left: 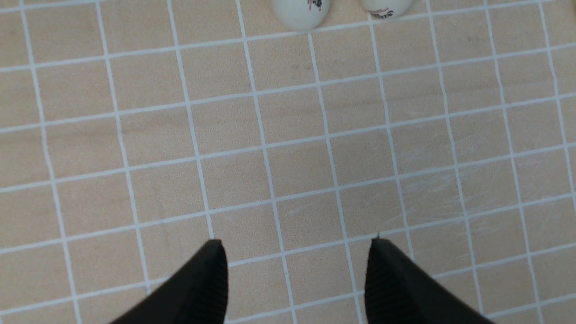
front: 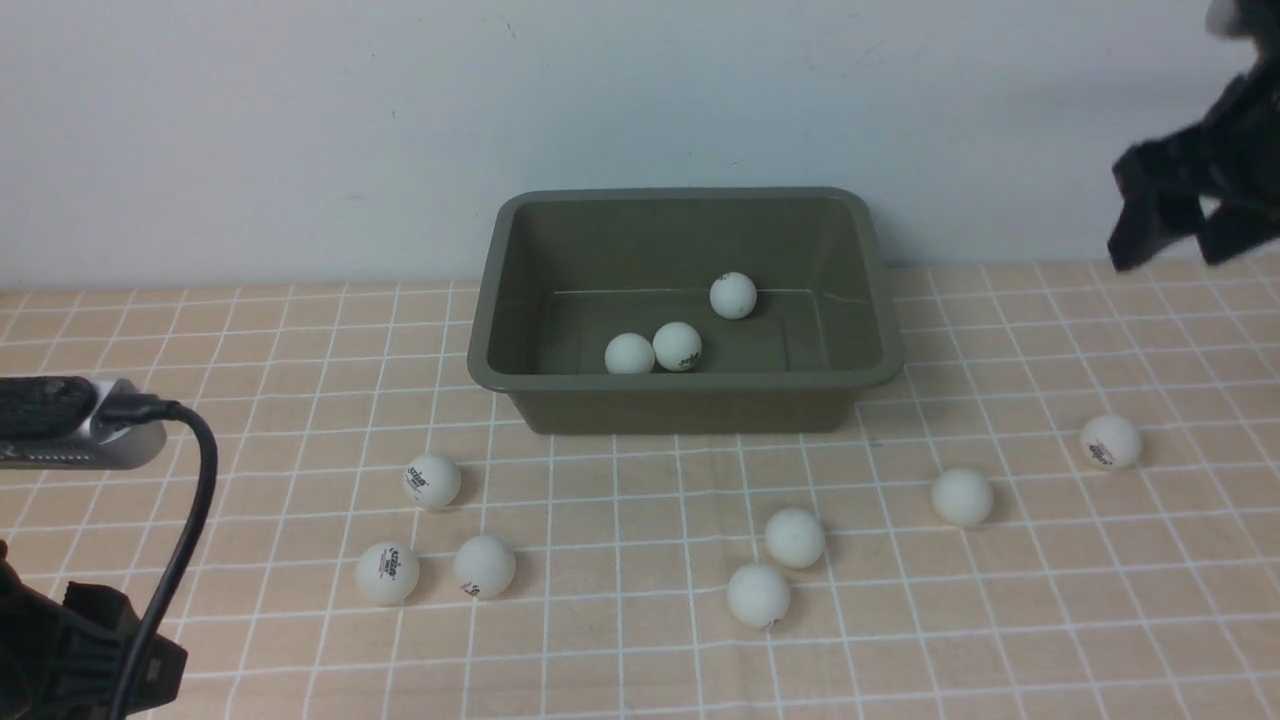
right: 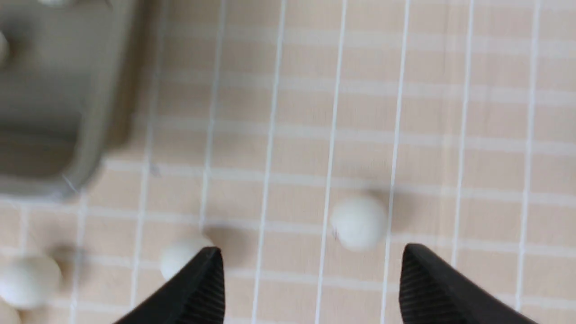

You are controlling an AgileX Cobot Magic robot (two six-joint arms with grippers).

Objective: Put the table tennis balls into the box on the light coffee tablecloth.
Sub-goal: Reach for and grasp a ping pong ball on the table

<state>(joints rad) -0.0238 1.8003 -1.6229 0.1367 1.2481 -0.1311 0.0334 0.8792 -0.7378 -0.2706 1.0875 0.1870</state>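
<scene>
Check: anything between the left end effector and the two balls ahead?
Nothing. Left wrist view: bare cloth from left end effector to balls.

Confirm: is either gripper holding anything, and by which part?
Nothing held. Left gripper and right gripper both have jaws open and empty above the tablecloth; the ball below the right one lies untouched.

Box [front: 690,408] framed frontally across the tablecloth [front: 640,650]; wrist views aimed closely downward, the box shared with the right one.
</scene>
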